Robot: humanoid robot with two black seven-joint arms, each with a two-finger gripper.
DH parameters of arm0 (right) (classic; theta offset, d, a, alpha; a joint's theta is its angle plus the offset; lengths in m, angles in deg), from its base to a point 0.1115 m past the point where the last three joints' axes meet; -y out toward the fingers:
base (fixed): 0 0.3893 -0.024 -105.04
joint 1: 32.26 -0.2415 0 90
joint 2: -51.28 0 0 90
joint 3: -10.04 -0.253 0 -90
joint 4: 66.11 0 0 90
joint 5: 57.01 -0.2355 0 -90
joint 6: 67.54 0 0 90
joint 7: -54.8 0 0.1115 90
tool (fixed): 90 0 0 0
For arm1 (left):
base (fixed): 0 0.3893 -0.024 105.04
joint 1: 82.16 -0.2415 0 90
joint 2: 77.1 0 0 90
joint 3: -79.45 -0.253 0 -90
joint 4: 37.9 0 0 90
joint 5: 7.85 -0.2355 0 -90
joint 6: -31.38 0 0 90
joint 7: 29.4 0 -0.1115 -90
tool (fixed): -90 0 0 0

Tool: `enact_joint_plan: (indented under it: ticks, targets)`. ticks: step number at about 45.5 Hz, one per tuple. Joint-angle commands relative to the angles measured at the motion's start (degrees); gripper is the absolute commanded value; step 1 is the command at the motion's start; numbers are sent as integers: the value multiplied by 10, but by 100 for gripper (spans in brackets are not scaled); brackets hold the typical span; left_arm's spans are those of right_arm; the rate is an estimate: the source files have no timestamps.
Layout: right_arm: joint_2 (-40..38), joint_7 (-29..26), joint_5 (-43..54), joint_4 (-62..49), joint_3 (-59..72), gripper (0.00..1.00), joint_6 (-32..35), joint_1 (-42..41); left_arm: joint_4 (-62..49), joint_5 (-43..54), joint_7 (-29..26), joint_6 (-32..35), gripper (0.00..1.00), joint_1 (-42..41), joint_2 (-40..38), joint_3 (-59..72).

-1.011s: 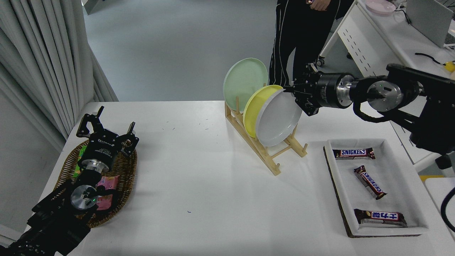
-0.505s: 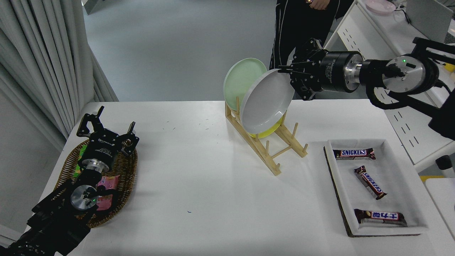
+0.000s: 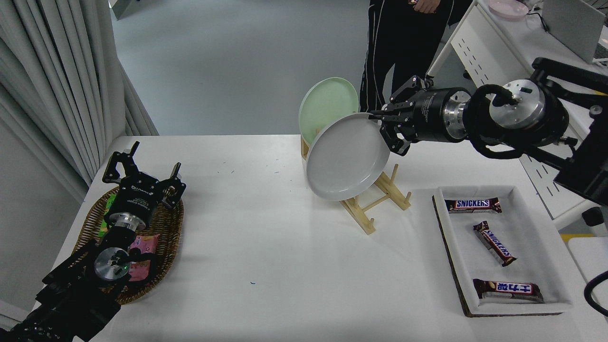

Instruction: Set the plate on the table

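— One gripper works: our right gripper [image 3: 380,124] is clamped on the far right rim of the plate [image 3: 346,156].
— Where do we hold it?
— Tilted in the air, in front of the wooden rack [image 3: 375,197], with the mint-green plate [image 3: 327,102] behind.
— So we're mid-carry?
— We judge so. Next we must level it and lower it onto the bare table [image 3: 266,228]. Our left gripper [image 3: 142,173] sits parked, spread, over the basket [image 3: 164,247].
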Motion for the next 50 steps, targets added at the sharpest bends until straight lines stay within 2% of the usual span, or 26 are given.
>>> enact_joint_plan:
  ticks: [1, 16, 30, 34, 40, 44, 50]
  targets:
    - [2, -1, -109, 5, 15, 0, -33, 34, 0, 0, 0, 0, 100, 0, 0, 0]
    - [13, -1, -207, -32, 15, 0, -48, 152, -1, 0, 0, 0, 100, 0, 0, 0]
    - [35, 9, -214, -56, 17, 0, -62, 207, 0, 0, 0, 0, 100, 0, 1, 0]
    - [36, 35, -210, -56, 15, 0, -89, 212, 0, 0, 0, 0, 100, 0, 0, 0]
    - [45, 127, -218, -58, 8, 0, -132, 216, -1, 0, 0, 0, 100, 0, 1, 0]
    - [65, 131, -227, -71, 5, 0, -131, 218, 0, 0, 0, 0, 100, 0, 0, 0]
    - [99, 121, -299, -110, -35, 0, -115, 239, 0, 0, 0, 0, 100, 0, 0, 0]
